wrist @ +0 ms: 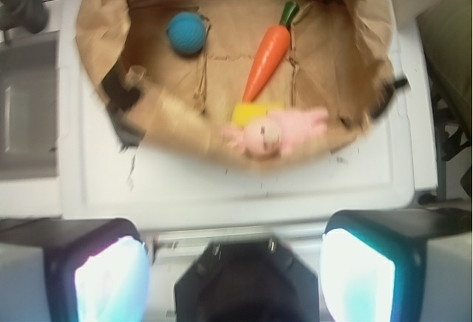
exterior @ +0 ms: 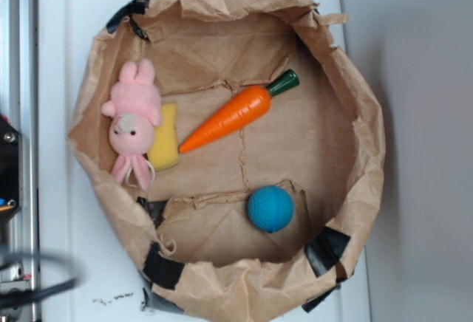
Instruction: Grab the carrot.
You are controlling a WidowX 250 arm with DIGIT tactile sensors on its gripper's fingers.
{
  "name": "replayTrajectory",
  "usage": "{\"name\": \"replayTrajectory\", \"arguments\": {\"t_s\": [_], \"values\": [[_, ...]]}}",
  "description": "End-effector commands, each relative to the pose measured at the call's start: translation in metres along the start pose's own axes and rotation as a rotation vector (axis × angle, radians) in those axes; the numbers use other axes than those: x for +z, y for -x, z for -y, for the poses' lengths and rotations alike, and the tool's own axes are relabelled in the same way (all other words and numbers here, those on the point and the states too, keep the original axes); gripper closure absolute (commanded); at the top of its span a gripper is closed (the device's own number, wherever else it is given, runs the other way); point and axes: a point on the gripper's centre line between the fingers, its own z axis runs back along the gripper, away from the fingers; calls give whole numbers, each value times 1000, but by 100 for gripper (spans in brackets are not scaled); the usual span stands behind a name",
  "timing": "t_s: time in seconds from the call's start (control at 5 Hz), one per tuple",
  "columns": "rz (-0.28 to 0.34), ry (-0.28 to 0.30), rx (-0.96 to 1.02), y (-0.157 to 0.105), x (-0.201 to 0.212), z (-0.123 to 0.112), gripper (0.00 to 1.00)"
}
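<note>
The carrot (exterior: 228, 117) is glossy orange with a dark green stem cap and lies slanted on the floor of a brown paper bag basin (exterior: 355, 100). In the wrist view the carrot (wrist: 267, 60) sits far ahead, stem pointing away. My gripper (wrist: 235, 263) hangs well back from the bag over the white surface, open, with nothing between its two wide-apart fingers (wrist: 111, 278). In the exterior view only a dark part of the arm shows at the left edge.
A pink plush bunny (exterior: 133, 119) lies on a yellow sponge block (exterior: 165, 139) just left of the carrot's tip. A blue ball (exterior: 270, 208) rests below the carrot. The bag's crumpled walls ring everything, on a white tabletop (exterior: 66, 226).
</note>
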Motion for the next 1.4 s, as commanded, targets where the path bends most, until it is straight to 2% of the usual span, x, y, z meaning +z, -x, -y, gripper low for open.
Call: {"name": "replayTrajectory", "arguments": {"t_s": [0.0,0.6,0.8,1.0,1.2], "values": [[44,9,12,-4,11,-3,0],[44,9,12,-4,11,-3,0],[44,28,47,-33,-15,-7,0],[86,39,54,-49,-35,-14,0],[101,38,77,-94,-68,-14,0]]}}
